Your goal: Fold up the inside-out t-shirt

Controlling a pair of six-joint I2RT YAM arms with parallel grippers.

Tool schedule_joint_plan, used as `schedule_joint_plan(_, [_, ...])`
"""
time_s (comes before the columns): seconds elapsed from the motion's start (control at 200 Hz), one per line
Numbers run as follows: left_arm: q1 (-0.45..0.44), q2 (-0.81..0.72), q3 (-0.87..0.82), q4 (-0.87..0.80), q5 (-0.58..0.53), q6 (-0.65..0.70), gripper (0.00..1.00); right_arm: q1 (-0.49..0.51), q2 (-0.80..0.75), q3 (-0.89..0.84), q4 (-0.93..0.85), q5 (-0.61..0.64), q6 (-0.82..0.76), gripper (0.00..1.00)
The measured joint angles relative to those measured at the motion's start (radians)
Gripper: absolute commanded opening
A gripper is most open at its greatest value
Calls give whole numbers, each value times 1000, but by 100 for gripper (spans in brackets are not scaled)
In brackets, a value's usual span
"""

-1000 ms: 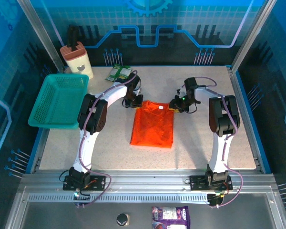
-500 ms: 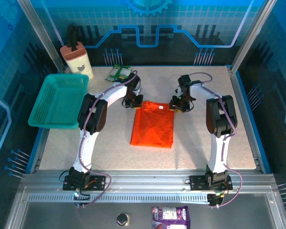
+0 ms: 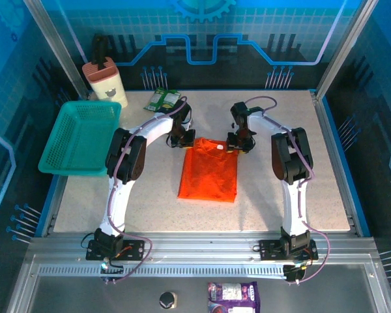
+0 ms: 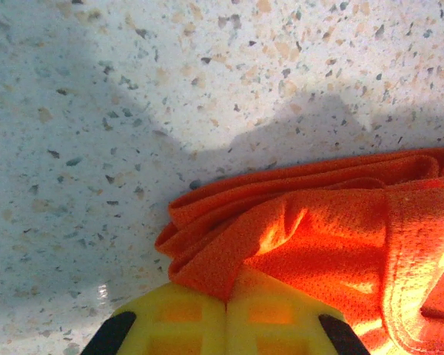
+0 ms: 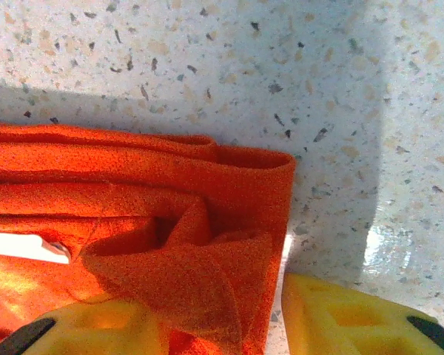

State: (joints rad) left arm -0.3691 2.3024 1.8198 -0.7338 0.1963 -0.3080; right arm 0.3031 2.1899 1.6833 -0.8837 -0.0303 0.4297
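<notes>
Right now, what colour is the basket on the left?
Teal; the basket shows best in the top external view.

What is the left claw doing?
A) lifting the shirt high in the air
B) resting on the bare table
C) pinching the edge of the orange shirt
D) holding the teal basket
C: the left claw is shut tight on a fold of the orange shirt, which lies on the table.
</notes>
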Motion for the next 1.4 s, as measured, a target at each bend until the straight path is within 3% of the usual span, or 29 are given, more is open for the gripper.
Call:
schedule_joint_plan(0.495, [1,-2,-3,3,0,0,0,13,7,7,5,6,32,26])
schedule_joint_plan(0.81, [1,-3,-3,3,0,0,0,18,2,7,15,-5,38,0])
schedule_joint_plan(1.066, [0,-43,-66,45,-15,-4,0,7,-54,-67,85,-24,21,0])
schedule_joint_plan(1.401, [25,-181,-127,118,20,-35,0,-22,-246,-141,213,-57,-26,0])
